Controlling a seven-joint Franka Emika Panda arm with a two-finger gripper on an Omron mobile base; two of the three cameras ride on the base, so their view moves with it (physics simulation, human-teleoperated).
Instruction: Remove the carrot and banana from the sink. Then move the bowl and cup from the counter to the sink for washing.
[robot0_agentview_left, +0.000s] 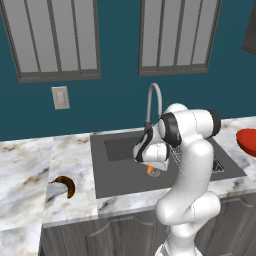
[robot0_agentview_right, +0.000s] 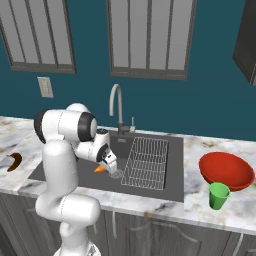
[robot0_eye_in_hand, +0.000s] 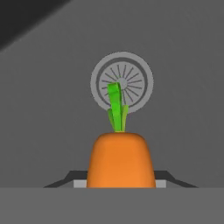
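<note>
Left base view had the banana (robot0_agentview_left: 65, 186) lying on the counter (robot0_agentview_left: 25, 165) at the far left, well apart from the sink (robot0_agentview_left: 120, 175), so I judged that half of the clearing was done. Moving right, my arm reached down into the basin, and my gripper (robot0_agentview_left: 150, 169) sat low over the drain with the carrot (robot0_agentview_left: 149, 169) showing as a small orange spot at its tip. Through the hand view the carrot (robot0_eye_in_hand: 120, 159) stood squarely between my dark fingertips (robot0_eye_in_hand: 162, 180), its green top pointing toward the drain (robot0_eye_in_hand: 122, 83); my jaws were half closed and seemed to be gripping its body, though I could not tell whether it was lifted or resting on the floor. Holding it by the thick end would keep the taper from slipping. Further right in the right base view, the wire rack (robot0_agentview_right: 146, 162) lay in the basin's right half. Rightmost, the bowl (robot0_agentview_right: 226, 171) rested on the counter with the cup (robot0_agentview_right: 218, 195) just in front, touching or nearly so, both awaiting their turn.
</note>
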